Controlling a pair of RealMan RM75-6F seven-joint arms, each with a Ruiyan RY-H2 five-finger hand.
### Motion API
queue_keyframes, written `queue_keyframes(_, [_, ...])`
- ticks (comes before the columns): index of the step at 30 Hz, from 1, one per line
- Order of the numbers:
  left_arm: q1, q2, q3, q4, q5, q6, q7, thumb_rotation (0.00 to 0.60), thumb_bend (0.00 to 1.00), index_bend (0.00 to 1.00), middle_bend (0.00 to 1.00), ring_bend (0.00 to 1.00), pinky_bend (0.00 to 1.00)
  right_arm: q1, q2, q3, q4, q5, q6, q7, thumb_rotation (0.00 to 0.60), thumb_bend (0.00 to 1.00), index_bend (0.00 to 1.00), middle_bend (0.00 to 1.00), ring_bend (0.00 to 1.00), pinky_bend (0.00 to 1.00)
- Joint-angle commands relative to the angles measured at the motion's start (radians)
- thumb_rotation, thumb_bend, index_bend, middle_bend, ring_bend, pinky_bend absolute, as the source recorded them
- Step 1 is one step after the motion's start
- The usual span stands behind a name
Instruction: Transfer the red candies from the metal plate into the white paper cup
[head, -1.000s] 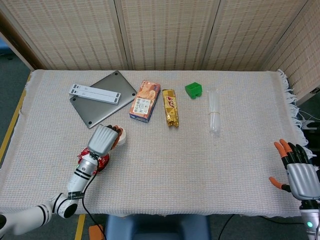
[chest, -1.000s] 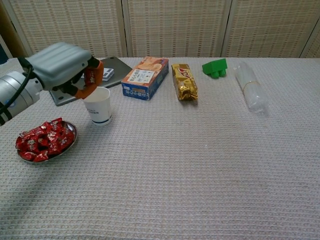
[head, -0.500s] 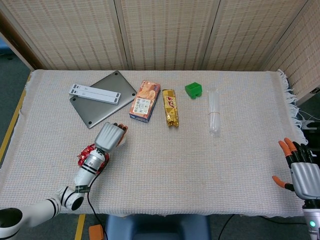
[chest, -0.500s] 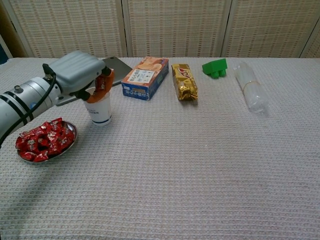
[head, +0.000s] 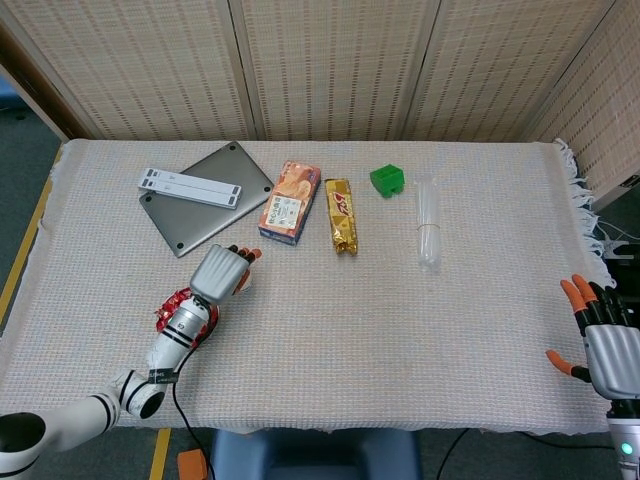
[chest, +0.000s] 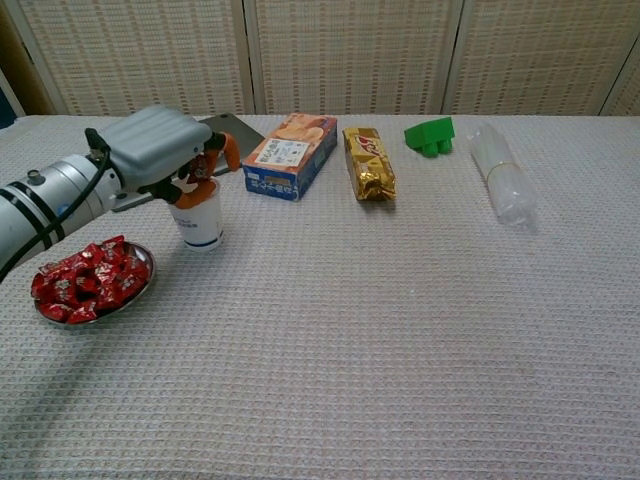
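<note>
The left hand (chest: 165, 150) hovers directly over the white paper cup (chest: 198, 218), so the cup's mouth is hidden in both views; the head view shows only a sliver of the cup beside the hand. Its fingers (chest: 228, 150) are spread over the rim, and something red shows beneath them – whether that is a candy held by the hand cannot be told. The metal plate (chest: 140, 284) sits just beside the cup, nearer the robot, with the red candies (chest: 85, 280) heaped in it; in the head view the left forearm covers most of it. The right hand (head: 605, 340) is cut off at the frame edge, off the tabletop (chest: 380, 320), fingers apart and holding nothing. Beyond the cup lie a laptop (head: 205, 195) with a white strip (head: 190, 184) on it, a snack box (chest: 290, 155), a gold packet (chest: 368, 163), a green block (chest: 430, 135) and a rolled clear plastic bag – none obstructs the cup
</note>
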Motion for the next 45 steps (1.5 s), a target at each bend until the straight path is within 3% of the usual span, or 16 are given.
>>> queue_keyframes(1, [-0.002, 0.004, 0.0, -0.002, -0.005, -0.002, 0.0, 0.6, 0.48, 0.31, 0.51, 0.53, 0.95, 0.0, 0.0, -0.001, 0.0, 0.0, -0.002, 0.0, 0.6, 0.06, 0.0, 0.0, 0.0, 0.0])
queue_keyframes(13, [0.006, 0.051, 0.01, -0.068, -0.018, -0.007, -0.035, 0.6, 0.43, 0.24, 0.45, 0.44, 0.95, -0.002, 0.002, -0.002, -0.004, -0.005, 0.001, 0.001, 0.6, 0.06, 0.0, 0.0, 0.0, 0.0])
queue_keyframes(21, [0.022, 0.081, 0.018, -0.133, -0.016, 0.016, -0.067, 0.6, 0.39, 0.13, 0.3, 0.29, 0.95, -0.005, 0.005, -0.006, -0.003, -0.017, 0.006, 0.01, 0.6, 0.06, 0.0, 0.0, 0.0, 0.0])
queue_keyframes(26, [0.126, 0.181, 0.079, -0.278, 0.013, 0.124, -0.093, 0.6, 0.39, 0.09, 0.22, 0.23, 0.97, -0.006, 0.01, -0.008, -0.003, -0.023, 0.008, 0.023, 0.6, 0.06, 0.0, 0.0, 0.0, 0.0])
queue_keyframes(30, [0.214, 0.248, 0.141, -0.353, -0.017, 0.15, -0.067, 0.6, 0.38, 0.07, 0.17, 0.19, 0.98, -0.008, 0.014, -0.014, -0.006, -0.038, 0.013, 0.03, 0.6, 0.06, 0.0, 0.0, 0.0, 0.0])
queue_keyframes(36, [0.3, 0.264, 0.189, -0.337, -0.082, 0.153, 0.006, 0.6, 0.37, 0.04, 0.11, 0.17, 0.99, -0.011, 0.013, -0.022, -0.011, -0.062, 0.023, 0.031, 0.6, 0.06, 0.0, 0.0, 0.0, 0.0])
queue_keyframes(45, [0.319, 0.247, 0.192, -0.316, -0.127, 0.094, 0.051, 0.6, 0.36, 0.04, 0.1, 0.17, 1.0, -0.008, 0.011, -0.026, -0.011, -0.072, 0.018, 0.029, 0.6, 0.06, 0.0, 0.0, 0.0, 0.0])
